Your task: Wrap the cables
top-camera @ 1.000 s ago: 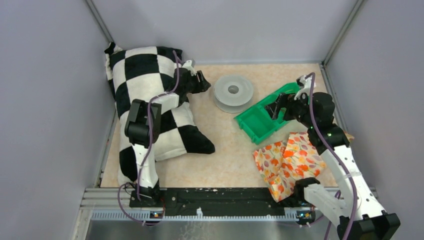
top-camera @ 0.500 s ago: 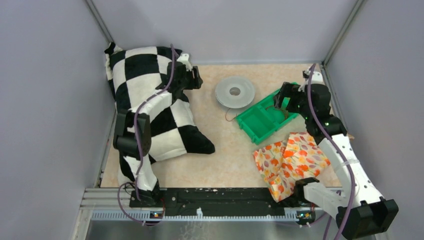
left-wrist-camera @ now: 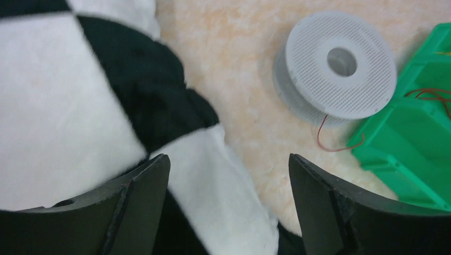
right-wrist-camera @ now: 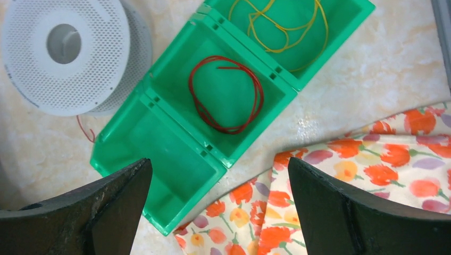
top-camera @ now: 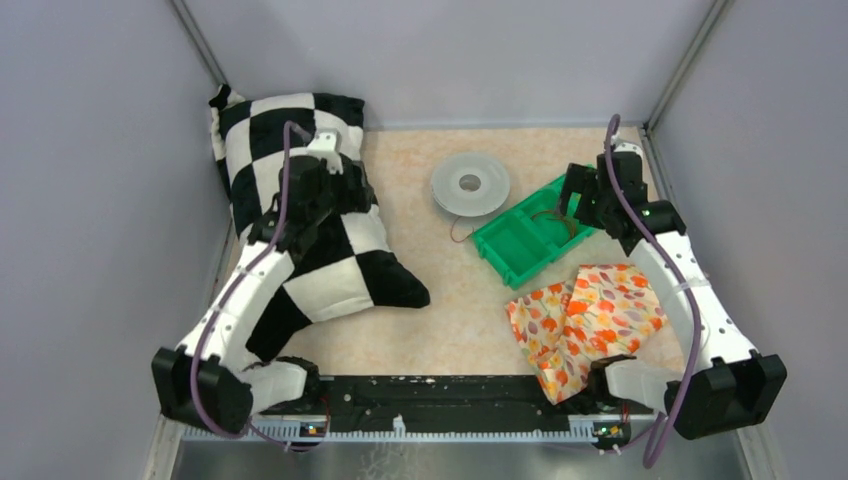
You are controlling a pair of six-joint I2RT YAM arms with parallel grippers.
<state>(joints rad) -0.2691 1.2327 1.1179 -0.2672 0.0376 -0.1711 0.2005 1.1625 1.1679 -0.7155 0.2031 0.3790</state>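
Note:
Thin cables lie in a green three-compartment tray (top-camera: 520, 245): a reddish-brown loop (right-wrist-camera: 226, 95) in the middle compartment and a yellowish loop (right-wrist-camera: 282, 24) in the far one. A short red wire end (left-wrist-camera: 335, 141) trails from the grey perforated spool (top-camera: 469, 184) onto the table. My right gripper (right-wrist-camera: 219, 164) is open and empty, held above the tray's near corner and the floral cloth; in the top view the right gripper (top-camera: 582, 200) hangs over the tray's right end. My left gripper (left-wrist-camera: 227, 164) is open and empty over the checkered pillow, left of the spool.
A black-and-white checkered pillow (top-camera: 290, 200) fills the left side. A floral cloth (top-camera: 585, 320) lies at the front right, next to the tray. Grey walls close in the back and both sides. The tray's nearest compartment (right-wrist-camera: 159, 149) holds nothing.
My left gripper has drawn back from beside the spool to over the pillow, its arm swinging left. My right gripper has moved down and right, still over the tray's right end.

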